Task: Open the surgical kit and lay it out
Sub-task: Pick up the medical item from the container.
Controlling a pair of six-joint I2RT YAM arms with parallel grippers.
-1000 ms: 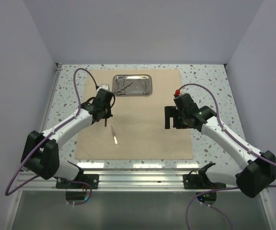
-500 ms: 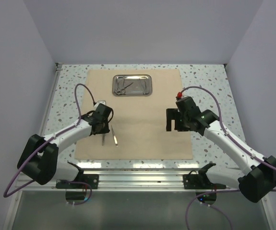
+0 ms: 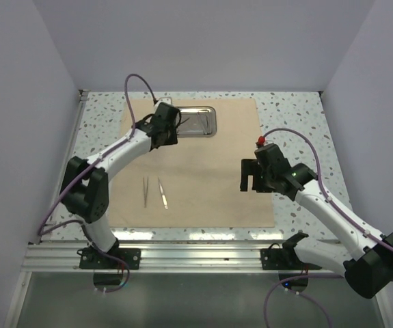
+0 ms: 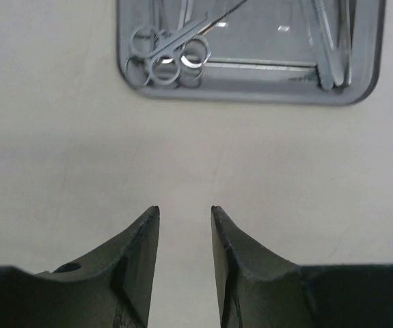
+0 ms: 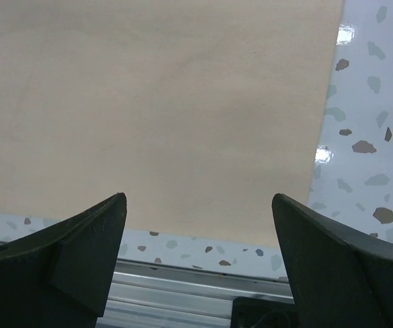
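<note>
White terrazzo-pattern tabletop [image 3: 299, 113], flecked grey and brown, boxed in on three sides by plain pale-lavender panels: back wall [image 3: 203, 41], left wall [image 3: 18, 123], right wall [image 3: 387, 96]. Along the near edge, a silver aluminium rail [image 3: 196, 251]; below it, a dull grey-green surface [image 3: 196, 301]. Soft, even lighting throughout, with small bright glints [image 5: 345, 34] on the glossy top in the right wrist view.

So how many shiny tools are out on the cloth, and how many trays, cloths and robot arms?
Laid-out tools: 2
Steel tray: 1
Cloth: 1
Robot arms: 2
Total: 6
Tools inside the tray not counted.
</note>
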